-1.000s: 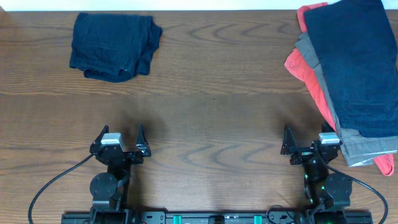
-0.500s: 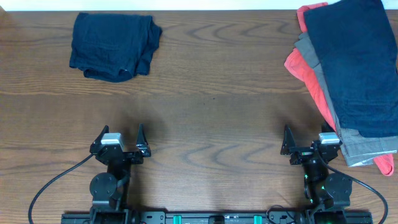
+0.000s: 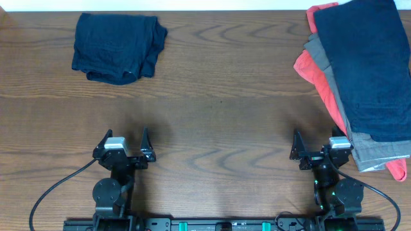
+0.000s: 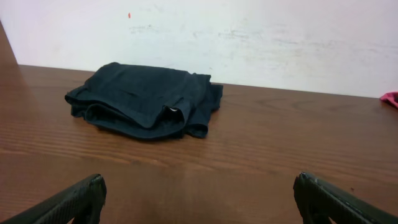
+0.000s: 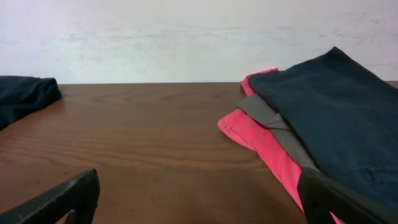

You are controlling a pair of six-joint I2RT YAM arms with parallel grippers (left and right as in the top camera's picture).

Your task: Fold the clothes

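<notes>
A folded bundle of dark navy shorts [image 3: 117,46] lies at the table's far left; the left wrist view shows it [image 4: 146,99] with a small pale tag. At the far right, other clothes lie stacked: a navy piece [image 3: 366,64] on top, a grey one [image 3: 379,156] under it, a coral-red one [image 3: 309,69] at the bottom. My left gripper [image 3: 125,136] and right gripper [image 3: 316,144] hover near the front edge, both open and holding nothing. The right one stands just left of the stack's near corner. In the right wrist view the stack's navy piece [image 5: 336,118] sits ahead to the right.
The brown wooden table [image 3: 218,96] stretches between the two groups of garments. A white wall [image 4: 249,37] rises behind the far edge. Black cables and the arm bases [image 3: 112,192] sit at the front edge.
</notes>
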